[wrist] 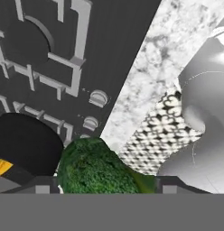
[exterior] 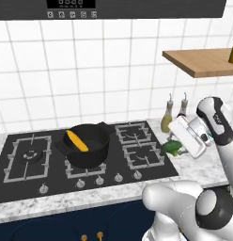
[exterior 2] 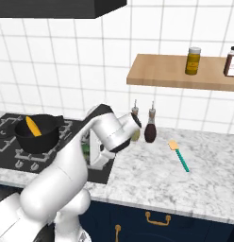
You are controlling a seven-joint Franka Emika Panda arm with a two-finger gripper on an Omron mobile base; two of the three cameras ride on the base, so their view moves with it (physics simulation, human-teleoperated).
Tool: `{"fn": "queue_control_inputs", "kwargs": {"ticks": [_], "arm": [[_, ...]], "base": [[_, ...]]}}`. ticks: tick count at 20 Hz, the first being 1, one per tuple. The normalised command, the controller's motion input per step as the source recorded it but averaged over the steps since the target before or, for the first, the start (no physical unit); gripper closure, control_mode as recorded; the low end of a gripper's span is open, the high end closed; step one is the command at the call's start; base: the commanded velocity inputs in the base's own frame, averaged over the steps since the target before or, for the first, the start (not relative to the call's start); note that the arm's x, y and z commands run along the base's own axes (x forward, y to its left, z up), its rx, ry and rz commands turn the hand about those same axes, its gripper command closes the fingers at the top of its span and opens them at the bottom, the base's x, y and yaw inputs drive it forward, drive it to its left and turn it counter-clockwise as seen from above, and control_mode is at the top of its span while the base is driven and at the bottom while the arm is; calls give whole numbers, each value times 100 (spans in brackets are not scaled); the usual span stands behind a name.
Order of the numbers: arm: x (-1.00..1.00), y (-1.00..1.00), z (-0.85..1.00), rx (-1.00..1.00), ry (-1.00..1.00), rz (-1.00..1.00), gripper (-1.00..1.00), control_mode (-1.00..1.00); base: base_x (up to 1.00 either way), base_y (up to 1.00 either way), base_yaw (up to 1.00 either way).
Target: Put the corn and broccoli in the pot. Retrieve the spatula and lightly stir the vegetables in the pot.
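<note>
Yellow corn (exterior: 77,140) already lies inside the pot (exterior: 86,146) in the left base view, tilted against its wall. The pot sits on a front burner of the stove (exterior: 24,160). Right of the pot, at the stove's right edge, the broccoli (exterior: 173,147) hangs just under the white hand. The fingers (exterior: 180,147) appear closed on it, though the hand hides the contact. The forearm reaches in from the right, wrist bent, with the hand turned toward the pot.

From the right base view the arm arches up from the lower left and folds down, elbow high, hand low at the stove's near right corner. A sliver of green shows beside the hand. Well right of the pot the spatula (exterior 2: 179,154) lies flat on the marble table (exterior 2: 152,179), untouched, past the two bottles (exterior 2: 142,125).

Looking along the hand, the broccoli fills the space between the finger tips, held over stove knobs and table edge, the pot's black rim at lower left.

Judging by this, the second vegetable is being carried; next comes a swing left until it is over the pot, then release.
</note>
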Motion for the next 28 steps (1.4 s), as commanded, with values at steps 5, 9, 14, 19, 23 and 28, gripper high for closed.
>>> {"fn": "queue_control_inputs", "kwargs": {"ticks": [5,9,14,19,23,28], "arm": [[0,32,46,-12,10,0,100,-100],[0,37,46,-15,17,0,100,-100],[0,27,38,-13,14,0,100,-100],[0,52,16,-19,4,0,100,-100],[0,55,13,-19,0,0,100,-100],[10,58,21,-12,-9,0,100,-100]], "base": [[0,0,0],[0,0,0],[0,0,0],[0,0,0],[0,0,0],[0,0,0]]}}
